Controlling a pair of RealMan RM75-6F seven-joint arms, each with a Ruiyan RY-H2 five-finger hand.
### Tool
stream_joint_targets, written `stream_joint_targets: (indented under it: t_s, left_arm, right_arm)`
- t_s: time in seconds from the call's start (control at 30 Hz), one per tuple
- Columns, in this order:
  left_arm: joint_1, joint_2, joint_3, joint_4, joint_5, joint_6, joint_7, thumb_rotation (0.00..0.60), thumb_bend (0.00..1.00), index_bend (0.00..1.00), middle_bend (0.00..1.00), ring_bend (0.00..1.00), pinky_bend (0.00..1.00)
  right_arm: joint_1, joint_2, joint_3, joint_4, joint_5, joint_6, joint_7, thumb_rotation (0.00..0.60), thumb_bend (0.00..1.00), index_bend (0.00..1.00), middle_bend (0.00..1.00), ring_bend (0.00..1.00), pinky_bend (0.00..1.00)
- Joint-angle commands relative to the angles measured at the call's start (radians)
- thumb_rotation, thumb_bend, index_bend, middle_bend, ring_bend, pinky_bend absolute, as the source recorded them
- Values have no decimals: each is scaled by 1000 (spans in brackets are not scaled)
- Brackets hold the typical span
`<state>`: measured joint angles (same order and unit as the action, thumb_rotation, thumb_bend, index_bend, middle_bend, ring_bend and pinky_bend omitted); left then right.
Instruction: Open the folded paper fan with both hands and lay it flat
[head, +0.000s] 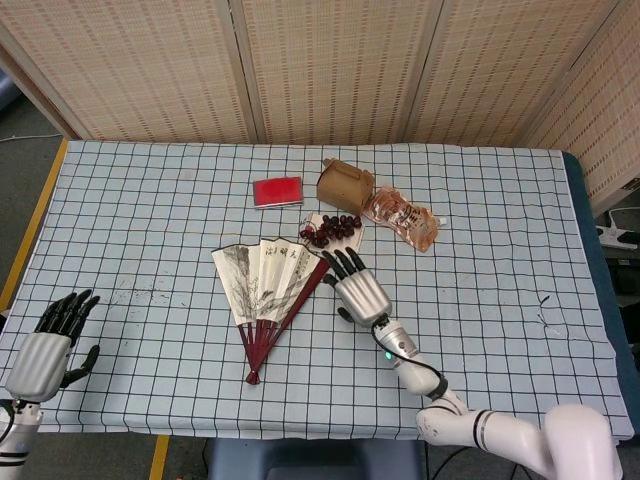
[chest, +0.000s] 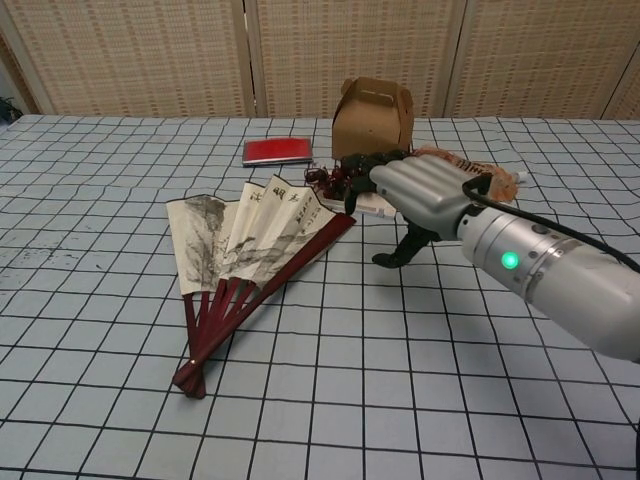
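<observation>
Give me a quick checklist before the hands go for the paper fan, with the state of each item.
1. Paper fan lying on the table, only partly spread: ok.
2. Right hand free, fingers extended, beside the fan's right guard stick: ok.
3. Right hand touching the fan: cannot tell.
4. Left hand near the fan: not ok, it sits at the table's near left edge.
5. Grapes close behind the right hand's fingers, contact cannot tell.

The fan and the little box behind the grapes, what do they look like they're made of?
The fan: the leaf looks like matte paper, cream with ink painting and visible pleats; the ribs look like dark red lacquered wood or bamboo, slightly glossy, hard to tell which. The box: apparently plain brown kraft cardboard, matte, with folded top flaps forming a handle.
</observation>
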<state>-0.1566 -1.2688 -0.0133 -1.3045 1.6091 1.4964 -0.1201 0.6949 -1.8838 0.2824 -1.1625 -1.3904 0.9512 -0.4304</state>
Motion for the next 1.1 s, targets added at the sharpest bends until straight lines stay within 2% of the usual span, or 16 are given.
stream_joint_targets:
  t_s: [0.03,0.4,0.63,0.77,0.93,1.1]
  left_arm:
    - [-1,1,1,-1,-1,-2,-1,600,446,0,0,0,98]
    - [-5,0,5,1,-14,-20,3,600,447,0,0,0,98]
    - [-5,5,6,-8,-20,-24,4,600,446,0,0,0,99]
    - [-4,11,5,-13,-25,-22,0,600,447,0,0,0,99]
    - [-4,18,3,-17,-29,-22,-10,600,448,0,0,0,99]
    - [-4,21,6,-23,-30,-27,-5,600,449,0,0,0,99]
  right_arm:
    - [40,-46,12,40,28,-26,-12,600,177,338,0,0,0]
    - [164,-168,40,174,102,-95,-60,600,188,362,0,0,0]
    - [215,-231,62,240,159,-115,-82,600,249,387,0,0,0]
    - [229,-265,48,279,169,-113,-94,600,284,429,0,0,0]
    - [223,-284,20,308,148,-72,-89,600,333,527,2,0,0]
    - [213,-286,9,311,155,-63,-90,600,397,582,24,0,0]
